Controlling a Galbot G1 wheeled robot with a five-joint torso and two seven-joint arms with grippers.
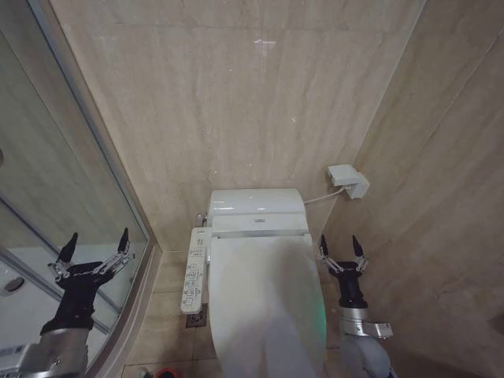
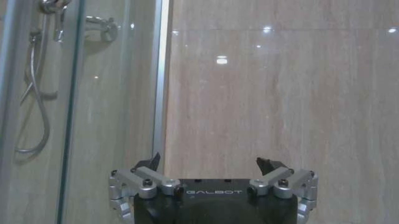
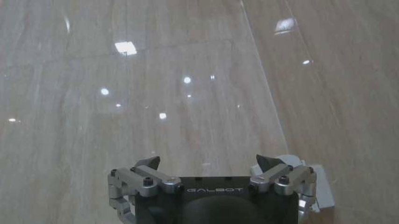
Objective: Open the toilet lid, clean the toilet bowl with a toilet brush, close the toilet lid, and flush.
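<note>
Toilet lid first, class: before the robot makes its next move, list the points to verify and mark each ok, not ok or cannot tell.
1. Toilet lid down, ready to lift: ok.
2. Left gripper open, holding nothing, beside the glass shower door: ok.
3. Right gripper open, holding nothing, right of the lid: ok.
4. Side button panel untouched by either gripper: ok.
5. Toilet brush located: cannot tell.
6. Bowl condition, hidden under the lid: cannot tell.

My toilet lid is glossy white, with a green glow at its right edge. The side button panel is white with small grey markings. Walls are beige stone with faint veining. My left gripper and right gripper are black with silver links.
</note>
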